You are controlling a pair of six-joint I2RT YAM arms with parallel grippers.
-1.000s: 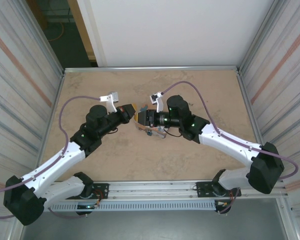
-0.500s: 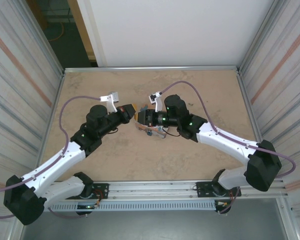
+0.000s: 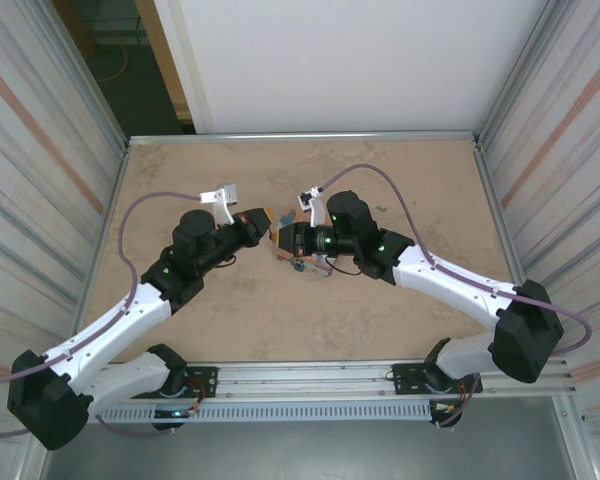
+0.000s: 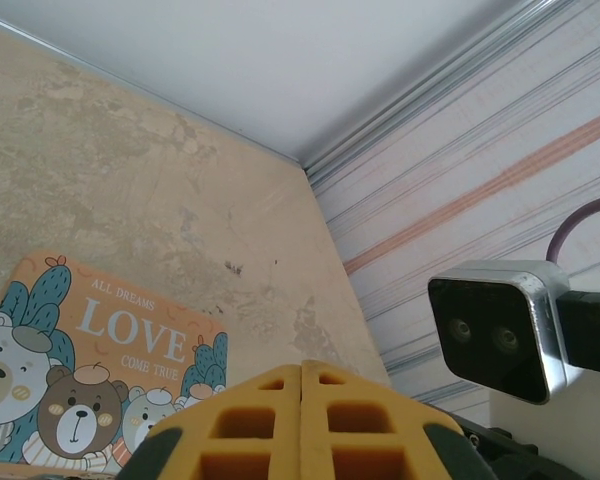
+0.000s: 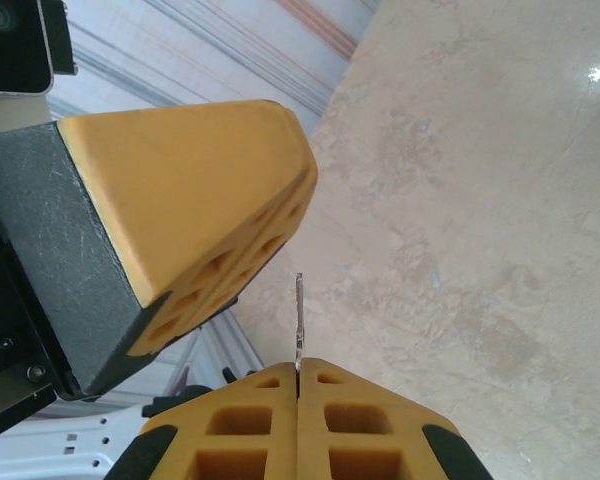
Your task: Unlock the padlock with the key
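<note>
In the right wrist view my right gripper [image 5: 298, 368] is shut on the key [image 5: 299, 318], whose thin metal blade sticks straight out from between the fingertips. The yellow fingers of my left gripper [image 5: 205, 190] sit just up and left of the blade tip, apart from it. From above, the two grippers meet tip to tip at mid-table: left gripper [image 3: 264, 221], right gripper [image 3: 281, 240]. A tiny blue and dark piece, apparently the padlock [image 3: 299, 264], lies just below the right gripper. My left gripper [image 4: 302, 372] is shut, with nothing showing between its fingers.
An orange-and-teal "LOVE" box [image 4: 90, 365] with cartoon bears lies flat on the table ahead and left of the left gripper. The right wrist's camera [image 4: 500, 325] hangs close on the right. Striped walls [image 3: 40, 150] enclose the table on both sides.
My right gripper has shut on the key. The left arm has stayed put.
</note>
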